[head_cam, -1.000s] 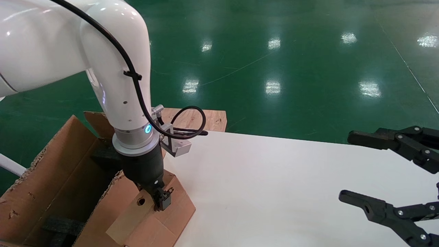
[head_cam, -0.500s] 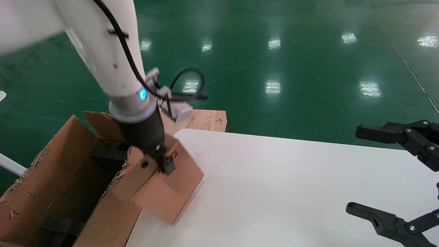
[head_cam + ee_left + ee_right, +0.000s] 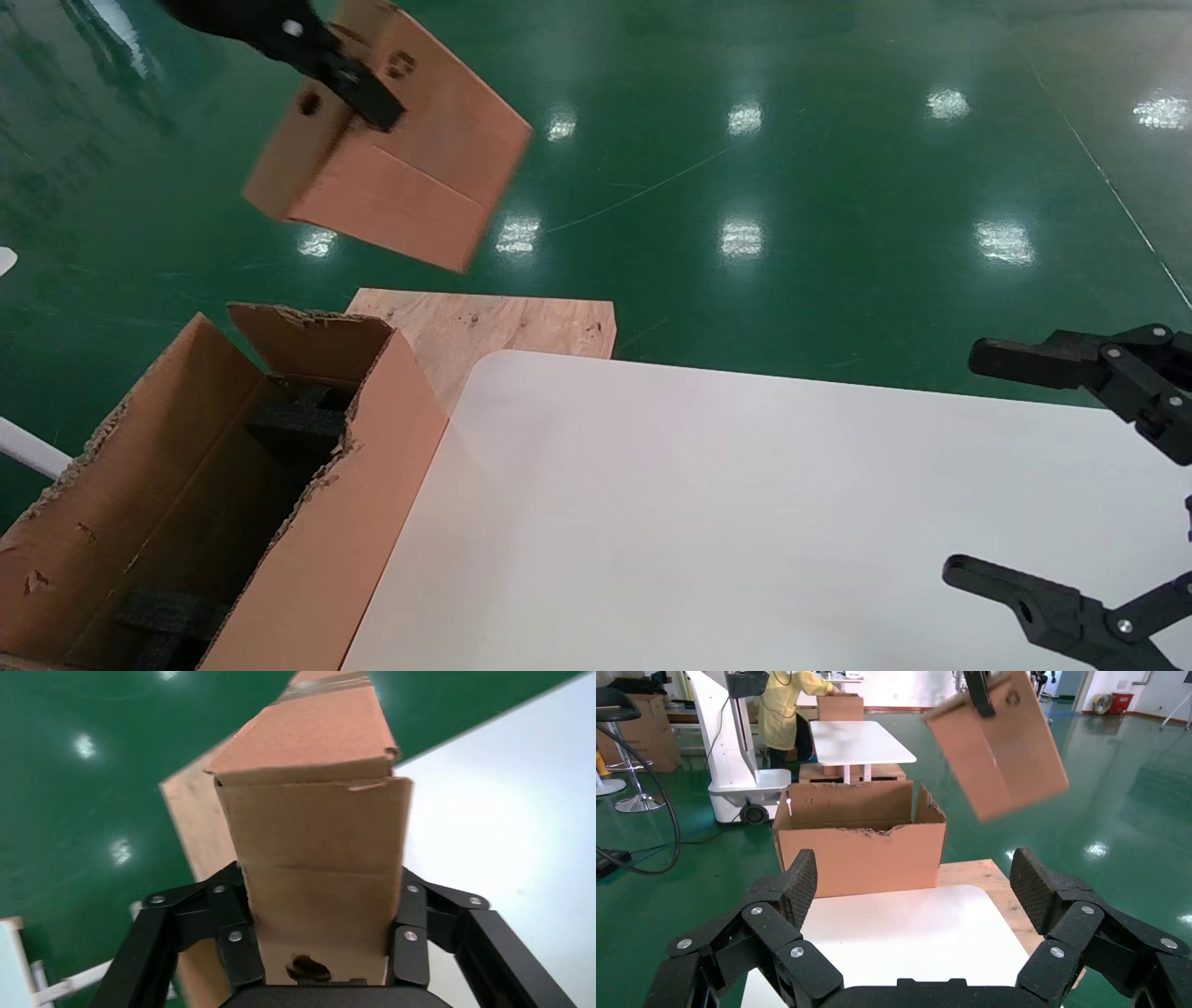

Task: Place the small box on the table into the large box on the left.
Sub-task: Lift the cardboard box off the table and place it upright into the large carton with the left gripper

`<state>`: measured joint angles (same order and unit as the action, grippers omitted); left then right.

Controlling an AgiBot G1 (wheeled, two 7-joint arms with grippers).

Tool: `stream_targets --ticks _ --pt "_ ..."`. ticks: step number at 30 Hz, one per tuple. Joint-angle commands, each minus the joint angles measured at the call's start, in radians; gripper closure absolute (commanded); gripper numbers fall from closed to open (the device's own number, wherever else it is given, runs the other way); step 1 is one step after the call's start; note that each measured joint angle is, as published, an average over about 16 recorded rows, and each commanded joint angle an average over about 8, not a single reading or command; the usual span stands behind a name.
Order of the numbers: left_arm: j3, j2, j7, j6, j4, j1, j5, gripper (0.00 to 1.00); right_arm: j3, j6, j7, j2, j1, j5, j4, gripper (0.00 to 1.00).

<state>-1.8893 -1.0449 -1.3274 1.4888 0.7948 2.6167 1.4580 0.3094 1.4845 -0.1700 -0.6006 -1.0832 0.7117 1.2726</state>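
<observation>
The left gripper [image 3: 320, 941] has its two black fingers [image 3: 235, 945] pressed against opposite sides of the small box [image 3: 396, 140], pinching it near the end with the round punched hole. In the left wrist view the box fills the gap between the fingers and runs away from the palm, its far flap seam slightly ragged. In the head view the small box hangs tilted in the air, high above and beyond the far end of the large box [image 3: 307, 550], touching neither it nor the table [image 3: 708, 503]. Only green floor [image 3: 792, 158] shows behind it.

The large box stands with its long right wall touching or just beside the table's left edge; which, cannot be told. Its flaps stand upright, its rims are torn and ragged, and its top is open. Black foam pieces [image 3: 289, 424] lie inside at the far end and along the bottom near end, with bare cardboard between them. A wooden board [image 3: 503, 326] lies beyond the large box's far right corner, partly under the table's rounded corner.

The right gripper [image 3: 916, 913] hovers over the far right part of the table, well apart from the large box, its fingers [image 3: 789, 888] spread wide and holding nothing. In the right wrist view the large box's side wall shows between those fingers across the white tabletop, with the small box in the air above and to one side of it. The tabletop between the right gripper and the large box is bare.
</observation>
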Motion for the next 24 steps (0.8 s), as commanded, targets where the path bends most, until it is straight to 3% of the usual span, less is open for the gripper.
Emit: stream_targets --ticks 1,6,11,17,24 --pt "0.003 0.015 0.055 0.002 -0.046 0.032 0.014 1.00 0.000 0.000 0.000 0.000 0.000 0.000 0.000 0.00" --pt "-0.030 0.041 0.129 0.009 -0.134 0.053 0.079 1.00 0.000 0.000 0.000 0.000 0.000 0.000 0.000 0.00" --pt "-0.079 0.050 0.132 0.041 -0.183 -0.021 0.119 1.00 0.000 0.000 0.000 0.000 0.000 0.000 0.000 0.00" --pt "-0.119 0.054 0.122 0.081 -0.231 -0.139 0.101 1.00 0.001 0.000 0.000 0.000 0.000 0.000 0.000 0.00" --pt "-0.148 0.056 0.147 0.090 -0.279 -0.185 0.057 1.00 0.001 0.000 0.000 0.000 0.000 -0.001 0.000 0.00"
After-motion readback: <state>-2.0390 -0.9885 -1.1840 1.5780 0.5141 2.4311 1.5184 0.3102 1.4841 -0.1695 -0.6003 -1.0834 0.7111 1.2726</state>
